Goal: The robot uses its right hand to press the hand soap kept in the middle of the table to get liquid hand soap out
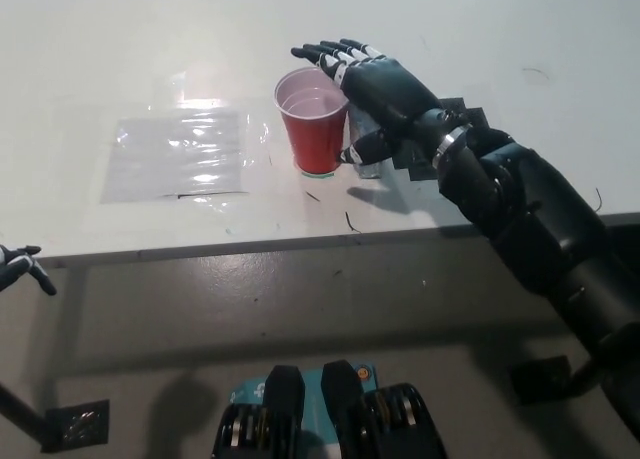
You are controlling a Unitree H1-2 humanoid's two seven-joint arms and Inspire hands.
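Head view, one table scene, looking steeply down.

Item: hand soap (371,157), a small clear dispenser near the middle of the white table (120,59), mostly hidden under the palm; only its lower body shows. It stands just right of the red cup (315,129), touching or nearly so; which, cannot be told.

Handling (judged): light, stiff plastic, probably easy to tip or skid on the smooth top. Press straight down on the pump head, not on the clear body. Whether the palm already bears on the pump cannot be seen.

Right hand (375,84): black, fingers spread and stretched flat toward the far left, holding nothing, poised over the dispenser, fingertips reaching across the cup's far rim.

Left hand (20,269): black, resting below the table's near edge at far left; too little shows to tell its fingers' state.

Neighbours: the cup looks empty and could tip if knocked. Clear plastic sheet (180,154) lies flat, well left of the cup.

Room: the near table edge runs close to the dispenser; wide bare surface lies far and right. Sideways push toward the cup is the main risk.
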